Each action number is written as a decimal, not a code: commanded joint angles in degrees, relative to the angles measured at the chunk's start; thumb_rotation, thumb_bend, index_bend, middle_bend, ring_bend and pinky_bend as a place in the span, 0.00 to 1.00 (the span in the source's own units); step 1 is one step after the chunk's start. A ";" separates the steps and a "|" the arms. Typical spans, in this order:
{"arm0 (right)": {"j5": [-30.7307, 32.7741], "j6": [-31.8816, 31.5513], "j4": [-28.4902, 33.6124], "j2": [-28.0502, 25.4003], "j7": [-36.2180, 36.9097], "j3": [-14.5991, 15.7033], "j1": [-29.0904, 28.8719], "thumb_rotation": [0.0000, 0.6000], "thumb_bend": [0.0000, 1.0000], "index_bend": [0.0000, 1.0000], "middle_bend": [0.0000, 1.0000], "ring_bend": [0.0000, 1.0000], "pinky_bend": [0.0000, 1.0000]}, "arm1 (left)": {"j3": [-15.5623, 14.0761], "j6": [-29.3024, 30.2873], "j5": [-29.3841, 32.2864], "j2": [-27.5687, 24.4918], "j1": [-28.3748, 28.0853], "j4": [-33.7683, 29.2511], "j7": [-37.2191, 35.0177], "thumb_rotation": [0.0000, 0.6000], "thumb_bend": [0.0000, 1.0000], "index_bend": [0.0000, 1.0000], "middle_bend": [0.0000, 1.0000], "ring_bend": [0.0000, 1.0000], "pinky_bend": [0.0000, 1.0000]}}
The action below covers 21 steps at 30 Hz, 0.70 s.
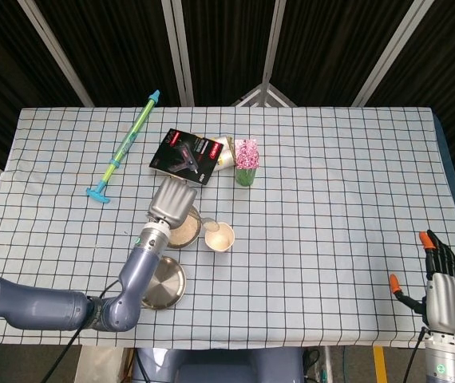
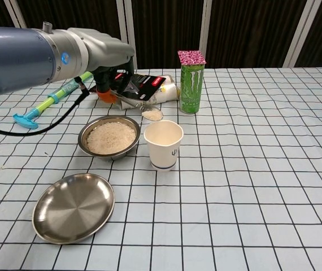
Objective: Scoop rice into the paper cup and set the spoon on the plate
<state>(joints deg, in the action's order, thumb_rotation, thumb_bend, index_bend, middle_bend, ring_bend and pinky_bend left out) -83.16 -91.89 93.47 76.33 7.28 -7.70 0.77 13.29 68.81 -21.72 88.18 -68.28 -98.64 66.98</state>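
My left hand (image 1: 172, 203) (image 2: 111, 79) holds a metal spoon (image 2: 144, 109) heaped with rice, its bowl hovering just above the far-left rim of the white paper cup (image 2: 163, 143) (image 1: 219, 237). The steel bowl of rice (image 2: 108, 136) sits left of the cup, half hidden under the hand in the head view. An empty steel plate (image 2: 73, 206) (image 1: 162, 284) lies in front of the bowl. My right hand (image 1: 441, 283) hovers over the table's near right corner, fingers apart, holding nothing.
A green can with a pink lid (image 2: 190, 82) stands behind the cup. A black packet (image 2: 144, 86) lies behind the bowl, and a green-blue syringe toy (image 1: 125, 146) lies at the far left. Checked cloth (image 2: 262, 169) covers the table.
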 commanded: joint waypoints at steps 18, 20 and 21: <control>-0.52 -1.33 -1.39 1.46 1.69 -0.73 -0.04 1.00 0.38 0.02 0.00 0.00 0.00 | -12.44 0.04 -22.98 2.08 -2.27 8.02 6.01 1.00 0.49 0.70 0.97 1.00 1.00; -0.60 -1.38 -1.55 1.54 1.72 -0.76 -0.08 1.00 0.38 0.02 0.00 0.00 0.00 | -13.01 -0.40 -25.36 2.38 -2.07 8.93 5.28 1.00 0.49 0.70 0.97 1.00 1.00; -0.63 -1.41 -1.61 1.56 1.70 -0.78 -0.09 1.00 0.38 0.02 0.00 0.00 0.00 | -13.24 -0.54 -26.30 2.50 -2.07 9.22 5.19 1.00 0.49 0.70 0.97 1.00 1.00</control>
<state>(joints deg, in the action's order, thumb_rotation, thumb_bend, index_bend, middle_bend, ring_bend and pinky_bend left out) -83.77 -93.29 91.88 77.88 8.99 -8.46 0.69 1.25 68.80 -45.81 90.33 -70.40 -90.76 72.49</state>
